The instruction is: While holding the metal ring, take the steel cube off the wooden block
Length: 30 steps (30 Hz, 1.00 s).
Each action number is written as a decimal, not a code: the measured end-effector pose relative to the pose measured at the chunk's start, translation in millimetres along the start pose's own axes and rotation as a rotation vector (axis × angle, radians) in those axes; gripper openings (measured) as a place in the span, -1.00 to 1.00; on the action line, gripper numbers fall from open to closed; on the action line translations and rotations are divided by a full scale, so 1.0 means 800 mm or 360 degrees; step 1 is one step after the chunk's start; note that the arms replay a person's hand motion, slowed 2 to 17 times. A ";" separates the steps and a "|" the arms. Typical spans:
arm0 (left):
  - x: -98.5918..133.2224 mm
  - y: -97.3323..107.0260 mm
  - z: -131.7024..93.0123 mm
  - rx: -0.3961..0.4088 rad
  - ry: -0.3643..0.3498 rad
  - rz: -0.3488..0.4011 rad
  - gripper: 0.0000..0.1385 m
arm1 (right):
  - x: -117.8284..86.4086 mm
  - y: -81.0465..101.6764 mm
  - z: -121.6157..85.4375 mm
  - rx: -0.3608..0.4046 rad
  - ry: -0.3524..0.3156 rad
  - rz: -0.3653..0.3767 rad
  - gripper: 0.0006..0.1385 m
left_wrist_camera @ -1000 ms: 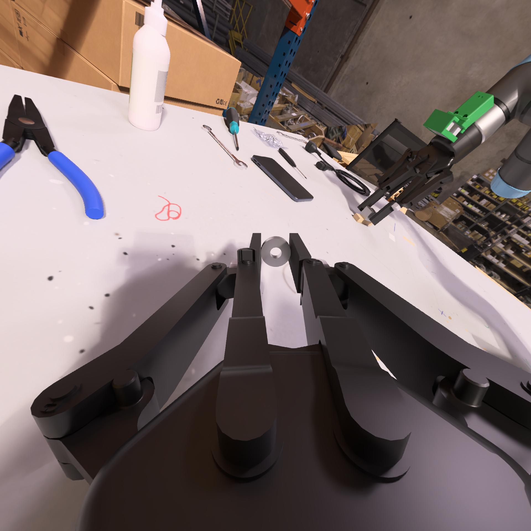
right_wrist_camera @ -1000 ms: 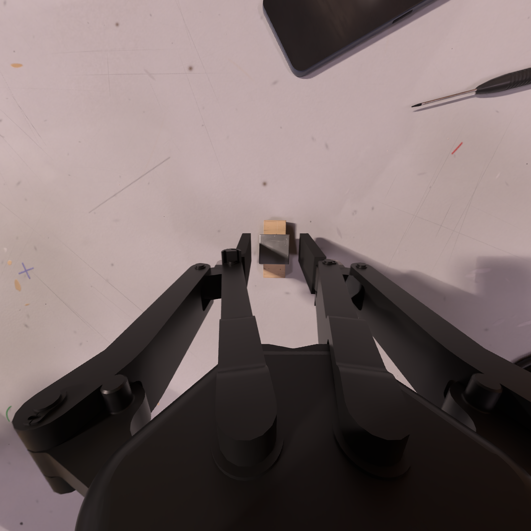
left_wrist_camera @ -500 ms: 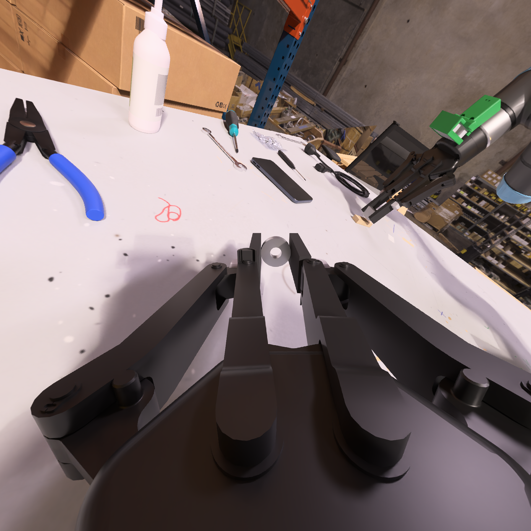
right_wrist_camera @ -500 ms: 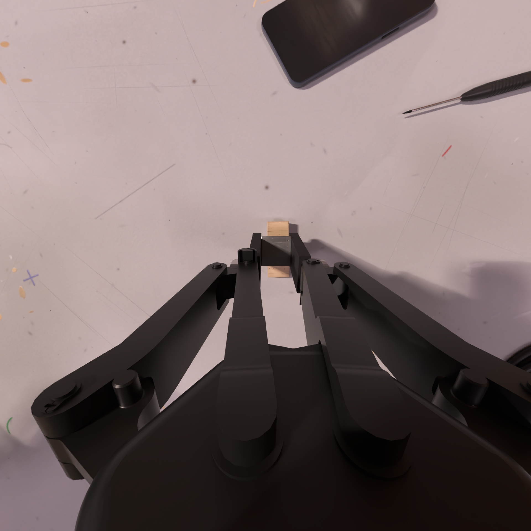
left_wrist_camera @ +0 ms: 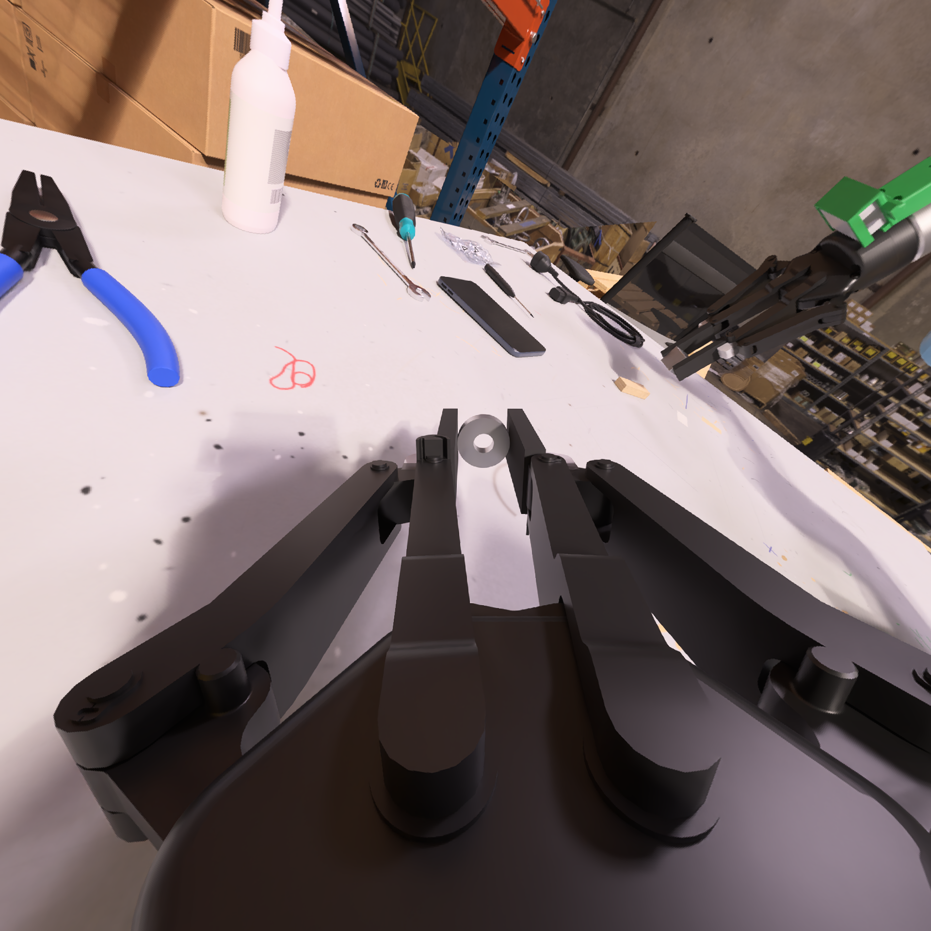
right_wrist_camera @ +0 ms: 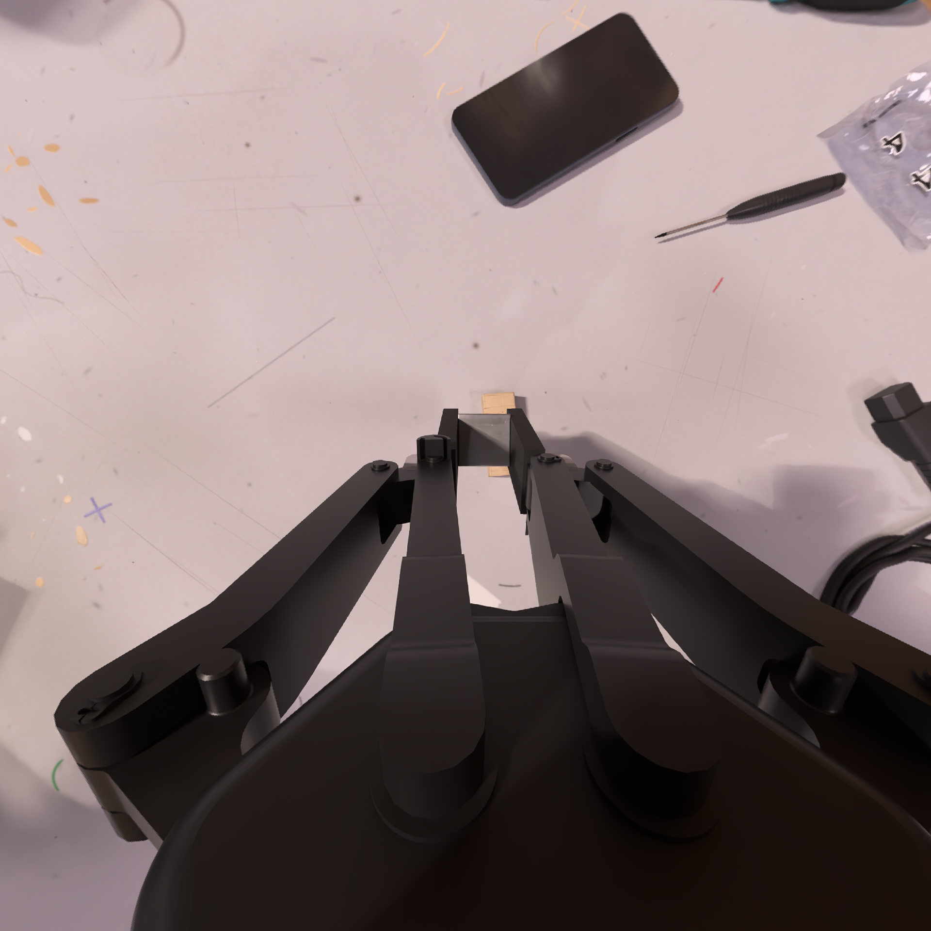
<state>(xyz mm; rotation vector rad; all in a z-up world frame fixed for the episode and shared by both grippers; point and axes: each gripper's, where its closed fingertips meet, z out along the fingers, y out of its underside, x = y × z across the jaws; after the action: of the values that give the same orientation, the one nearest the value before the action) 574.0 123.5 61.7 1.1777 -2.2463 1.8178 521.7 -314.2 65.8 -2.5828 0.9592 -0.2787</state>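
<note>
Gripping the metal ring (left_wrist_camera: 482,441) between its two fingers, the left tool (left_wrist_camera: 482,437) hangs above the white desk (left_wrist_camera: 352,403), the ring pinched edge-on with its hole facing the camera. That half of the job looks secure from here.

Over on the other side, the right tool (right_wrist_camera: 483,438) has its fingers pressed against the two sides of the steel cube (right_wrist_camera: 483,438), pinching it. Seen from the left wrist, that right tool (left_wrist_camera: 677,358) hangs clear above the desk, and the wooden block (left_wrist_camera: 630,388) lies alone on the surface below and beside its fingertips, nothing on top of it. From the right wrist, the wooden block (right_wrist_camera: 497,402) peeks out beyond and behind the cube, and the two seem apart rather than touching, though that angle alone does not settle it.

So, by my reading, the cube is off the block and up in the air, with the ring held at the same time. What seems left is little: carry the cube clear and perhaps set it down on open desk, keeping both grips firm. The main worry is a smooth cube slipping from flat fingers.

Around them: a dark phone (right_wrist_camera: 564,108), a thin black screwdriver (right_wrist_camera: 755,209), blue-handled pliers (left_wrist_camera: 101,297), a white bottle (left_wrist_camera: 259,136), a black cable (right_wrist_camera: 886,549).
</note>
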 end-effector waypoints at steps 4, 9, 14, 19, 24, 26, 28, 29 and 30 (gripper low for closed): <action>0.000 0.000 0.000 0.0002 0.0003 0.0002 -0.62 | -0.008 -0.005 -0.019 0.0047 0.0069 0.0027 -0.64; 0.001 0.000 0.000 0.0006 0.0007 0.0005 -0.62 | -0.023 -0.015 -0.044 0.0136 0.0156 0.0055 -0.64; 0.002 0.000 0.000 0.0004 0.0010 0.0009 -0.62 | -0.049 -0.034 -0.067 0.0263 0.0189 0.0068 -0.64; 0.003 0.001 0.001 -0.0008 0.0024 0.0015 -0.62 | -0.083 -0.059 -0.083 0.0395 0.0194 0.0054 -0.64; 0.007 0.002 0.001 -0.0016 0.0050 0.0023 -0.62 | -0.122 -0.087 -0.088 0.0509 0.0165 0.0021 -0.64; 0.008 0.002 0.001 -0.0014 0.0060 0.0027 -0.63 | -0.139 -0.099 -0.087 0.0551 0.0141 0.0002 -0.64; 0.009 0.001 0.000 -0.0008 0.0069 0.0031 -0.63 | -0.155 -0.111 -0.084 0.0590 0.0113 -0.0014 -0.64; 0.010 0.001 0.000 -0.0004 0.0073 0.0034 -0.63 | -0.163 -0.117 -0.082 0.0608 0.0098 -0.0021 -0.64; 0.010 0.001 0.000 0.0002 0.0077 0.0037 -0.63 | -0.171 -0.123 -0.079 0.0625 0.0082 -0.0027 -0.64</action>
<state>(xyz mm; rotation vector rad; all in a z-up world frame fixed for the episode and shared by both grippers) 567.6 119.5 65.1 1.0999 -2.2427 1.8350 457.4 -172.5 156.0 -2.2344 0.8064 -0.4876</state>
